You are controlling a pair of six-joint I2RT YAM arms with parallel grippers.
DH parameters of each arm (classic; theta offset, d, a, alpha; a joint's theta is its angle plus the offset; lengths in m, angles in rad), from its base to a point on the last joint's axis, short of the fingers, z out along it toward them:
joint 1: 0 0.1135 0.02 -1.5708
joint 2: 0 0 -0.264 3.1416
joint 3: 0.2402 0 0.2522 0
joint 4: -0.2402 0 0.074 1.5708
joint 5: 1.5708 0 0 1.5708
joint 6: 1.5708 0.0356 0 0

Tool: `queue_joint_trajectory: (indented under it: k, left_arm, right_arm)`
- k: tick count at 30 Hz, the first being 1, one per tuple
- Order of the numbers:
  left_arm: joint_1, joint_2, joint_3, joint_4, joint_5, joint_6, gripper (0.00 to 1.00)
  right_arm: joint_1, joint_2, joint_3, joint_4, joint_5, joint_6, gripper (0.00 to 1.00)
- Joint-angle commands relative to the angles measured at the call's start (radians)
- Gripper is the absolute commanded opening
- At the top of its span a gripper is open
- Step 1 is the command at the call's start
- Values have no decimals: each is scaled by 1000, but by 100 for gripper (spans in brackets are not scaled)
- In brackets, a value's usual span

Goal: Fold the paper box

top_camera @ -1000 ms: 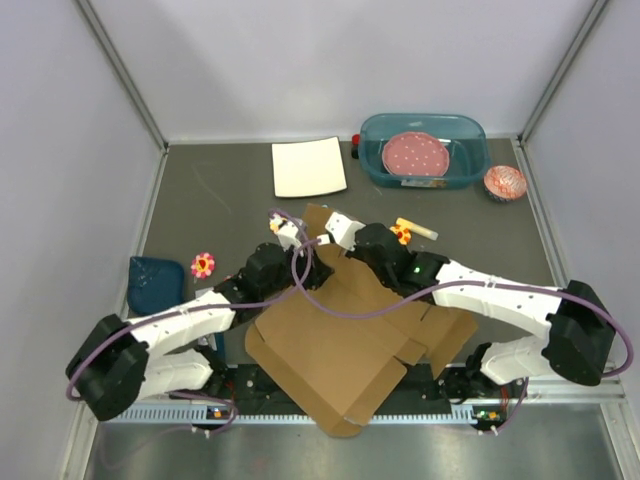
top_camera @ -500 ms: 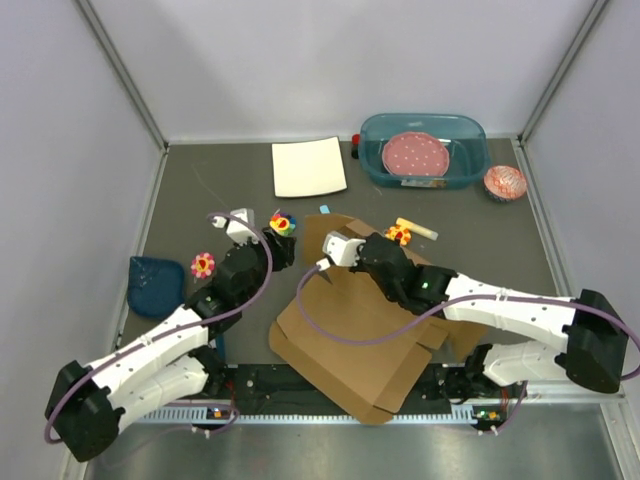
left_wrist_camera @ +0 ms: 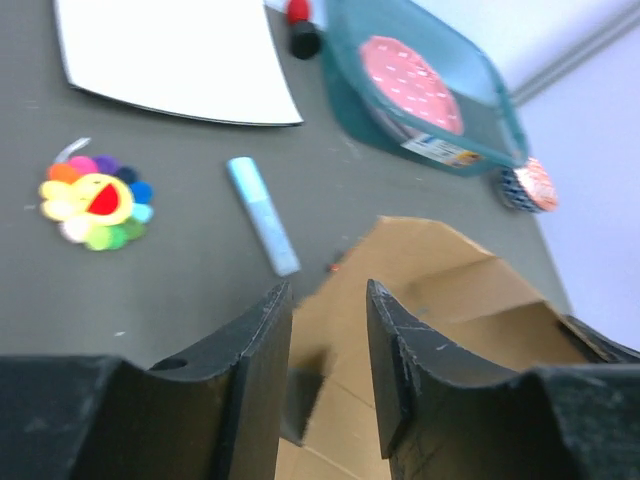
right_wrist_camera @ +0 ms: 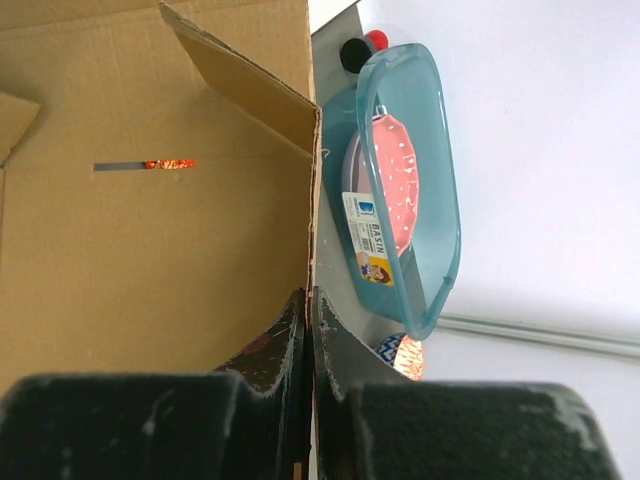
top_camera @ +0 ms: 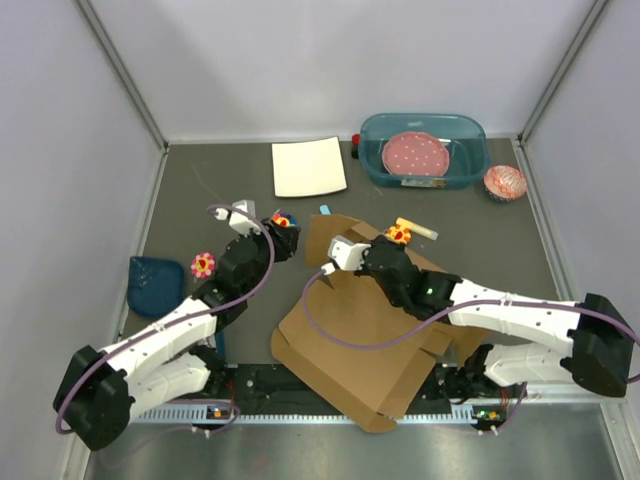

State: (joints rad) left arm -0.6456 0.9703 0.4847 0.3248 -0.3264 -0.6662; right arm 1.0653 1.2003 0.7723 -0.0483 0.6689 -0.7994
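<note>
Bright and even from overhead, with only soft, short shadows on the grey worktop (top_camera: pixel 200 200). Sharp edge to edge from above. Noticeably blurred at the left wrist, worst along the paper box (left_wrist_camera: pixel 450 290); dark and unfocused across the left end effector (left_wrist_camera: pixel 328 300). Washed to white behind the tub (right_wrist_camera: pixel 440 130) at the right wrist.

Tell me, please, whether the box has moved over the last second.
Yes: the box has slid right, its left corner now farther from the pink flower.
</note>
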Motion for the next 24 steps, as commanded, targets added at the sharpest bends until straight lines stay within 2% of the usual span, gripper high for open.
queue_joint_trajectory:
  k: [1,4,12,24]
  left_arm:
    - [1,8,57,147,193,-52,39]
    - [1,63,61,227,268,-58,35]
    - [-3,246,136,286,427,-96,32]
    - [-37,390,156,353,461,-104,31]
  right_arm:
    - [16,-38,-11,5,-2,51,0]
    - [18,-38,-13,2,-11,78,0]
    - [28,-31,-19,2,-15,92,0]
    - [44,-7,-10,-2,12,39,0]
